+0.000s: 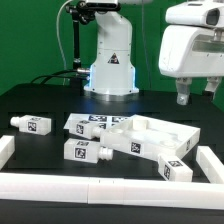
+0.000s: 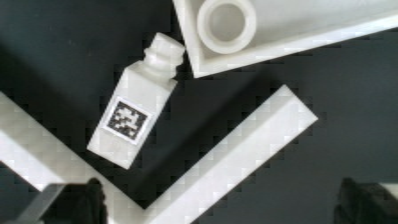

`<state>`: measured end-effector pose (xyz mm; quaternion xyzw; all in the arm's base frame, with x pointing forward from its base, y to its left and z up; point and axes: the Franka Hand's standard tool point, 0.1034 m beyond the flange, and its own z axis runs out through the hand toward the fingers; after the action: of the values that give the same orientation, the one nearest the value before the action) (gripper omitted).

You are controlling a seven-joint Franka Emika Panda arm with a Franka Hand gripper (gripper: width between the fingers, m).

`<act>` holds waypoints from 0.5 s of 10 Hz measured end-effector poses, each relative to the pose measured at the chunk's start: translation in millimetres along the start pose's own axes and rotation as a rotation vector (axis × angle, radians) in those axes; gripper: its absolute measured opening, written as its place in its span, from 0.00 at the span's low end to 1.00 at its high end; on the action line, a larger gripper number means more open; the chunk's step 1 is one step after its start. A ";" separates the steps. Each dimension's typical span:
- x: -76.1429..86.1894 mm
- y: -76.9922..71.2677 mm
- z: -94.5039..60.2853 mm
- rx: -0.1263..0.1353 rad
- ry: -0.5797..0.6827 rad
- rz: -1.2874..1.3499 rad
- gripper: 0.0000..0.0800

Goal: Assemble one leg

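Black table [image 1: 40, 100], white rails [image 1: 100, 186] along the frame's lower edge.
Gripper [image 1: 195, 97] hangs upper right, jaws wide, holding nothing; one leg [image 1: 32, 124] lies alone mid-left, open black around it.

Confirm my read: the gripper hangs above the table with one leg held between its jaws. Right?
Not quite. The gripper does hang above the table, but no leg is held: the wrist view shows the jaws standing wide open with nothing between them, and the leg lying on the table below them.
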<state>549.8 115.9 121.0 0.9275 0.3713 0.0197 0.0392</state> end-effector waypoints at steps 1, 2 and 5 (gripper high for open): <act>-0.1 0.0 0.0 0.000 0.000 0.000 0.81; -0.1 0.0 0.0 0.000 0.000 0.000 0.81; 2.0 7.1 4.9 0.001 -0.001 0.008 0.81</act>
<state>556.5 112.0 116.8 0.9290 0.3675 0.0192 0.0388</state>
